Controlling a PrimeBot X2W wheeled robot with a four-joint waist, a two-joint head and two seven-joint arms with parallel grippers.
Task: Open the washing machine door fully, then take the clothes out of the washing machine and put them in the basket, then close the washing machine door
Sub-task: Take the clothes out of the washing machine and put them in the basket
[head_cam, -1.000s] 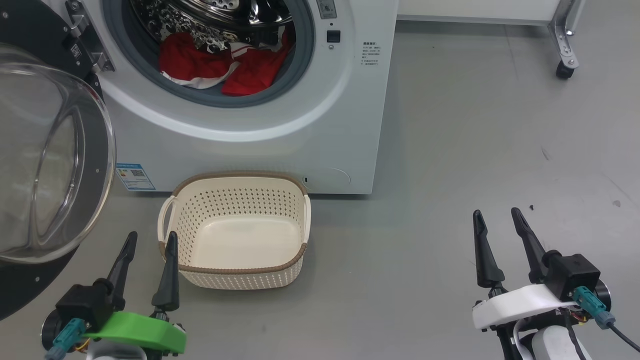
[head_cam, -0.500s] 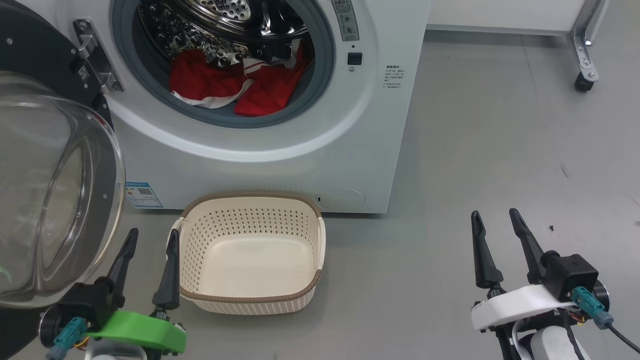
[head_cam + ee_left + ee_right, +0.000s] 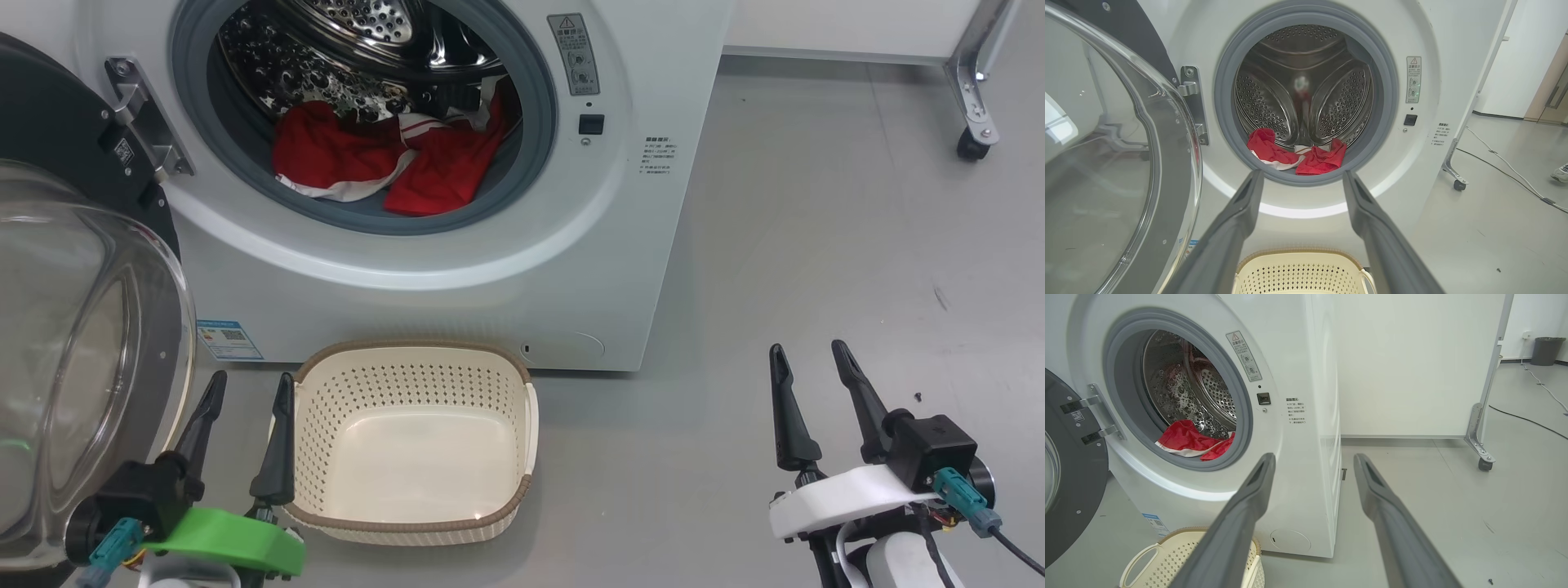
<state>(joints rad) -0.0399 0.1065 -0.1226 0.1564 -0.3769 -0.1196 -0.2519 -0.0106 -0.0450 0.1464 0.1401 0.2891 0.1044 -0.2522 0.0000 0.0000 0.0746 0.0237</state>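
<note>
The white washing machine (image 3: 457, 294) stands ahead with its door (image 3: 73, 343) swung open to the left, glass bowl facing me. Red clothes (image 3: 384, 163) with white trim lie at the front of the steel drum, also seen as clothes (image 3: 1298, 155) and clothes (image 3: 1192, 443). The cream basket (image 3: 522, 425) sits empty on the floor in front of the machine. My left gripper (image 3: 249, 388) is open, held level well above the floor, pointing at the machine. My right gripper (image 3: 808, 355) is open over bare floor to the right, holding nothing.
A white panel on a metal frame with a caster (image 3: 971, 147) stands at the back right. A cable (image 3: 1506, 167) runs across the grey floor, and a person's shoe (image 3: 1560, 173) shows at the far right. A dark bin (image 3: 1545, 351) stands in the distance.
I have driven closer to the machine and turned, so the machine, basket and door sit lower and further right in view. Both grippers keep their places in view and stay open.
</note>
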